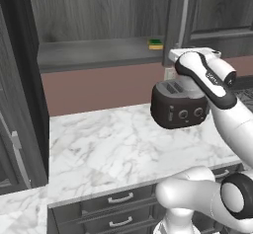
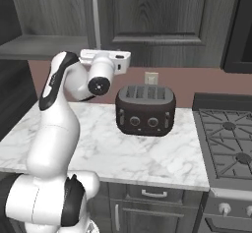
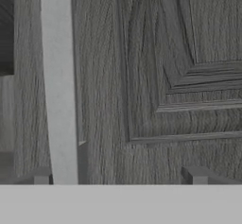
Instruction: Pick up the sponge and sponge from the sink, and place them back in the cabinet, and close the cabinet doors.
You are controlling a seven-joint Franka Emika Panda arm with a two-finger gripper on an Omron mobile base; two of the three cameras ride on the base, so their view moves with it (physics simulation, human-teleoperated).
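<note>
Up close, my gripper [image 3: 120, 176] stood spread wide and held nothing, its fingertips [image 3: 41, 176] just showing at the bottom of the hand view, one under the long silver handle [image 3: 57, 86] of the right cabinet door [image 3: 165, 76]. I had brought my hand up against that door's face, probably because pushing it shut was the step in hand. The green-topped sponge [image 1: 155, 44] lay on the cabinet shelf [image 1: 94, 53], at its right end beside the door's edge, so that one looked put away. I could not make out the tan sponge. The left side of the cabinet stood open, shelf exposed. Below my arm the toaster [image 2: 145, 109] sat on the marble counter [image 2: 147, 153], near enough that I judged a low swing could clip it.
</note>
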